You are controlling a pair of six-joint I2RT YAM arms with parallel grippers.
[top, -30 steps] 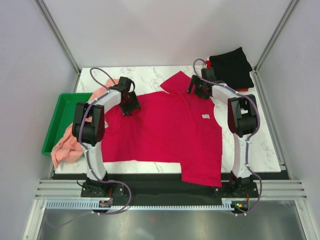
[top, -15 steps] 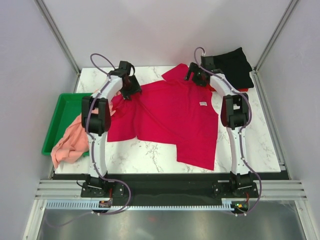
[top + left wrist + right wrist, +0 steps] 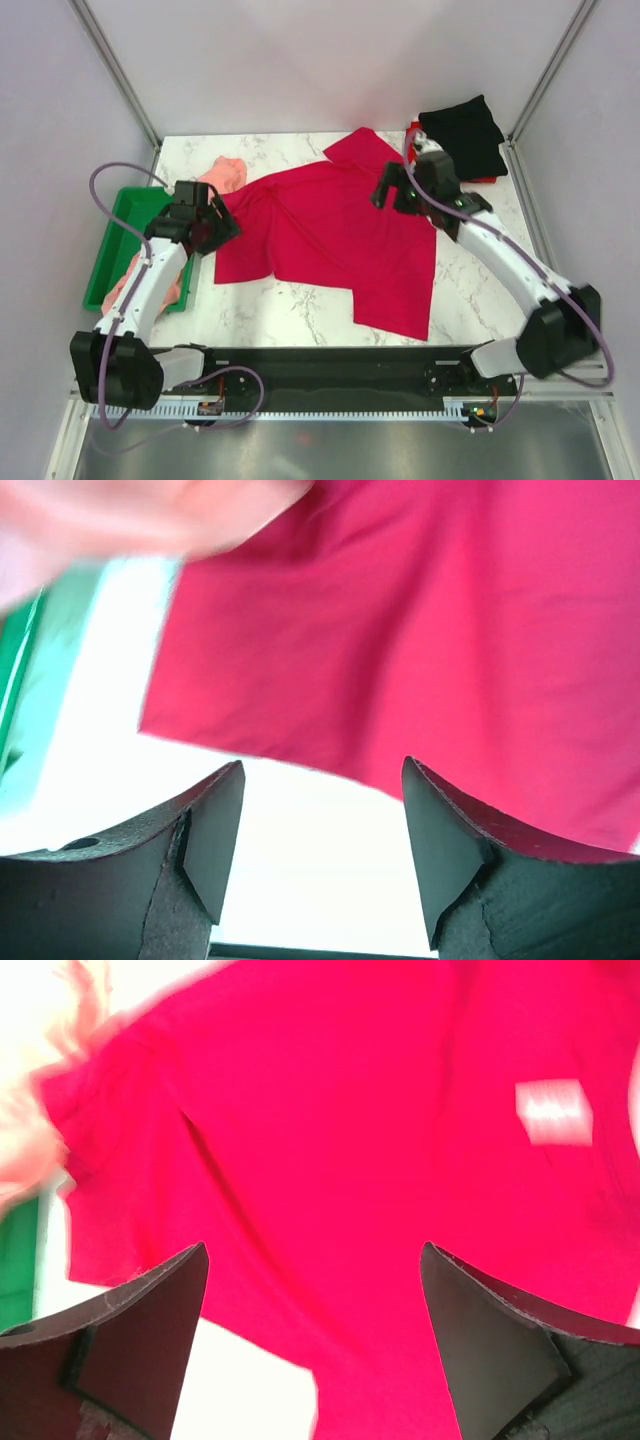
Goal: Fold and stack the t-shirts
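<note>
A crimson t-shirt (image 3: 330,230) lies spread and rumpled across the middle of the marble table, and its white neck label (image 3: 552,1112) shows in the right wrist view. My left gripper (image 3: 222,226) hovers at the shirt's left edge, open and holding nothing (image 3: 322,830). My right gripper (image 3: 392,196) hangs over the shirt's upper right part, open and empty (image 3: 315,1330). A salmon-pink t-shirt (image 3: 222,172) trails from the table's back left down into the tray. A black t-shirt (image 3: 462,135) lies folded at the back right, with a bright red one (image 3: 488,179) peeking from under it.
A green plastic tray (image 3: 118,222) sits on the table's left edge, with pink cloth draped over its near end. Bare marble (image 3: 290,305) shows between the crimson shirt and the near edge. The enclosure's walls and metal posts ring the table.
The crimson shirt was drawn away from the near edge, then let go. Both arms have pulled back from its far corners, the left toward the tray and the right toward the near right.
</note>
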